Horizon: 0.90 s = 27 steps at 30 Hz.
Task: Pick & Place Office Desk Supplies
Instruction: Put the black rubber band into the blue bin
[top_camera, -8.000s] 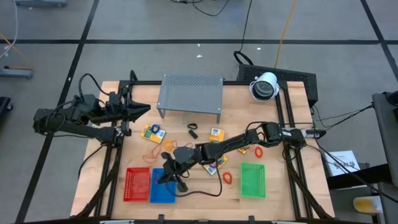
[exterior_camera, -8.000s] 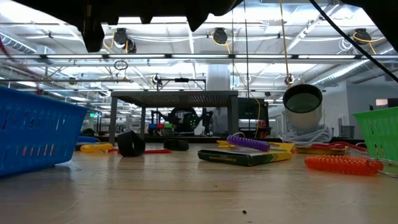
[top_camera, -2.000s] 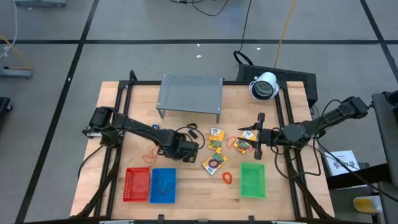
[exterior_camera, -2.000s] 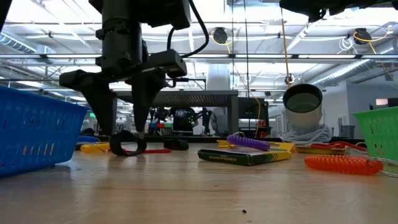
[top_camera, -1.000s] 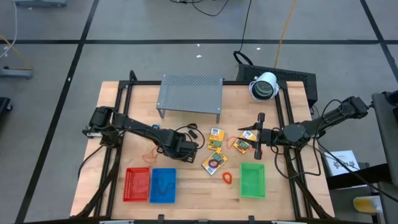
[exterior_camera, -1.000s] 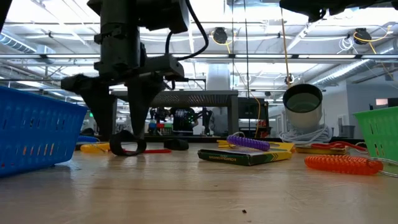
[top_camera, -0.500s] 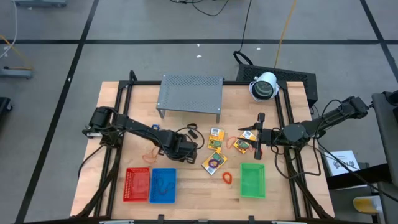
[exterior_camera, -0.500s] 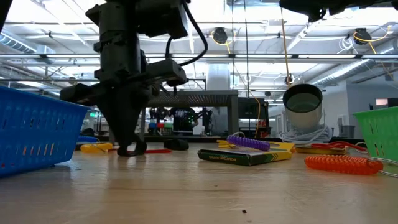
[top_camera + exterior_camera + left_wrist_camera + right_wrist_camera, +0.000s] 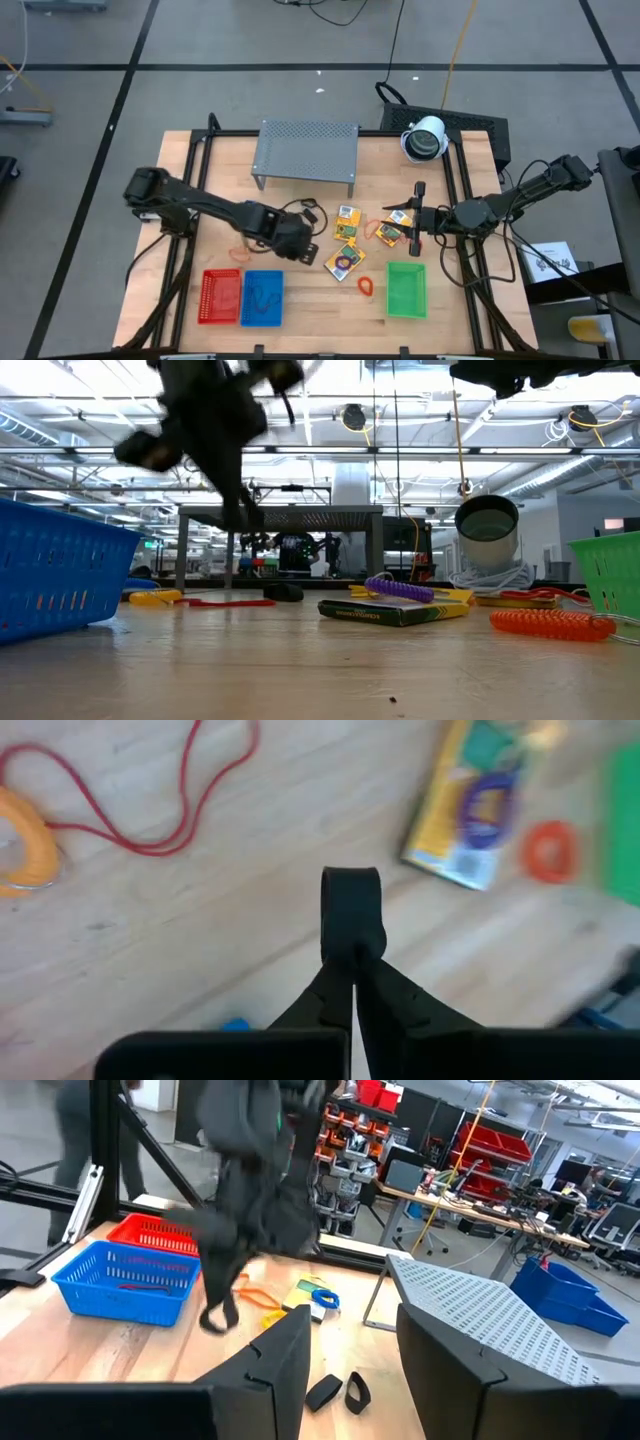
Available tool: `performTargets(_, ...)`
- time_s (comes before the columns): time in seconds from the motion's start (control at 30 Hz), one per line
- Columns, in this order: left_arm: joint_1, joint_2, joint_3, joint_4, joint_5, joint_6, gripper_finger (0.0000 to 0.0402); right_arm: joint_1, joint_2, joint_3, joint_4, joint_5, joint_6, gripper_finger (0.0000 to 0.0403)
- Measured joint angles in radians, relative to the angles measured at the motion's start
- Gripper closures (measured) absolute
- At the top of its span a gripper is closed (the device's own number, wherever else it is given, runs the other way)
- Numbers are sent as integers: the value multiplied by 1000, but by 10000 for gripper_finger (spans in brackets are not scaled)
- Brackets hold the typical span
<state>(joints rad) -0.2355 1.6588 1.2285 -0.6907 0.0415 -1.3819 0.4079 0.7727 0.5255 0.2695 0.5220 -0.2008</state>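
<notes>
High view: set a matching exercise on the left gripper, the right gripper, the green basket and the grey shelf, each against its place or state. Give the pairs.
1. left gripper
2. right gripper
3. green basket
4. grey shelf

A. open, at the table's right side
B. at the table's back edge
C. shut on the black clip, above the table
D. near the front edge, right part of the table

Pairs: 1-C, 2-A, 3-D, 4-B

A wooden table [image 9: 300,300] carries a grey perforated shelf [image 9: 306,150], red [image 9: 221,296], blue [image 9: 263,298] and green [image 9: 406,289] mesh baskets, yellow packets [image 9: 343,262], an orange coil [image 9: 366,285], red rubber-band loops [image 9: 150,810] and two black clips [image 9: 337,1392] lying ahead of the right fingers.
</notes>
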Motion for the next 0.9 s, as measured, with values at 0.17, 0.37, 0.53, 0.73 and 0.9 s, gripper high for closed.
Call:
performTargets(0.17, -89, -138, 0, -1, -129, -40, 397, -1, 0, 0, -9, 7, 5, 264)
performTargets(0.37, -229, -198, 1, -91, -163, -211, 398, -1, 0, 0, -10, 33, 6, 266)
performTargets(0.53, -339, -183, 1, -210, -117, -392, 397, -1, 0, 0, -10, 32, 9, 268)
performTargets(0.73, -404, -129, 0, -273, -110, -516, 397, -1, 0, 0, -5, 32, 10, 269)
performTargets(0.9, -401, -45, 0, -277, -52, -513, 397, -1, 0, 0, -5, 32, 24, 270)
